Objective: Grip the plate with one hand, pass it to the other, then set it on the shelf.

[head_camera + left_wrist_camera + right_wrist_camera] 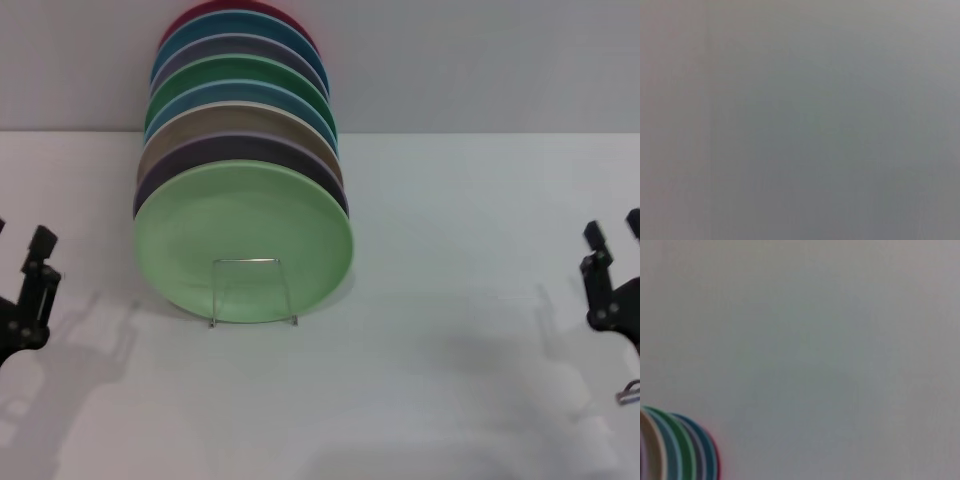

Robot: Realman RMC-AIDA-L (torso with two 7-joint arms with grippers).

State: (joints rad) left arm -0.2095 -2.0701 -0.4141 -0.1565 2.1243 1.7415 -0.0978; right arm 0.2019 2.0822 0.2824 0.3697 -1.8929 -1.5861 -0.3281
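I can't find any words, numbers, labels or signs to read here. The plates, the wire rack, the table and the wall are all plain, with nothing written on them.

One wire plate rack point(253, 291) stands on one white table point(450, 380), holding a row of eight upright plates: one pale mint-green plate point(240, 235) in front, then seven others behind it in purple, beige, blue, darker green, lilac, teal and red. Two grippers show, the left gripper point(25, 262) and the right gripper point(612, 240).
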